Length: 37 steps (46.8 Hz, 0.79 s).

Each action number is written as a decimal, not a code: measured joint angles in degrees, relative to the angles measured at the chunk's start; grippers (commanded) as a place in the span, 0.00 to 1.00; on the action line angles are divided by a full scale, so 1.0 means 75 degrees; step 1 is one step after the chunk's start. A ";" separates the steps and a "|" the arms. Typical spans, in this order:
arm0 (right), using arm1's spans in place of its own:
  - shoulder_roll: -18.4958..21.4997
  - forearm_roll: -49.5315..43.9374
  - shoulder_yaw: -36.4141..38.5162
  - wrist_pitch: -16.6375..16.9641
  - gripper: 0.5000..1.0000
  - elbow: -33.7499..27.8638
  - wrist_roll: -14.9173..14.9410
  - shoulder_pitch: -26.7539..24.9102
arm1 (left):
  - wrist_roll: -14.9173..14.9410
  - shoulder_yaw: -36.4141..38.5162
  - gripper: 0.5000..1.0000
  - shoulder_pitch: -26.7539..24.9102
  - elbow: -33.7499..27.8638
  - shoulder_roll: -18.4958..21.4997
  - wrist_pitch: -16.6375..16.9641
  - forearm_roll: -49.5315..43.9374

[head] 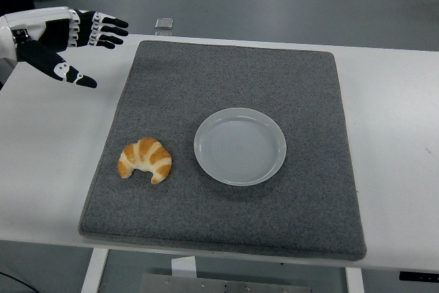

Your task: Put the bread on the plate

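The bread, a golden croissant with pale stripes across its back, lies on the left part of a grey mat, near the mat's left edge and just beside the plate, with a narrow strip of mat showing between them. Its two horns point down toward the near edge of the table. The plate is white, round and bare, sitting roughly in the middle of the mat. The left hand hovers over the far left corner of the table, well apart from the croissant, its fingers spread and straight with the thumb held away below them, gripping nothing. The right hand is not to be seen. The step in hand looks to be the reach, so the task has barely begun. To do it well, the hand should come down over the thick middle of the croissant, not the thin horns, with thumb on one side and fingers on the other, and close gently, since the pastry is likely soft and will flake or crush. The carry to the plate is short; lifting clear of the rim matters more than speed. A small object lies at the table's far edge, out of the way.
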 measured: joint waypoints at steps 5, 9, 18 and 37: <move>0.0000 0.0000 0.0001 0.0000 0.90 0.0000 0.0000 0.0000 | -0.0108 0.0005 0.99 0.0212 -0.0282 0.0024 0.0111 0.0524; 0.0000 0.0000 0.0004 0.0000 0.90 0.0000 0.0001 0.0000 | -0.0284 0.0005 0.99 0.0407 -0.0395 0.0024 0.0358 0.1049; 0.0000 0.0000 0.0005 0.0000 0.90 0.0000 0.0001 0.0000 | -0.0675 0.0033 0.99 0.1001 -0.0788 -0.0006 0.1635 0.1977; 0.0000 0.0000 0.0005 -0.0002 0.90 0.0000 0.0000 0.0000 | -0.0685 0.0118 0.99 0.2227 -0.1284 -0.0864 0.4080 0.4151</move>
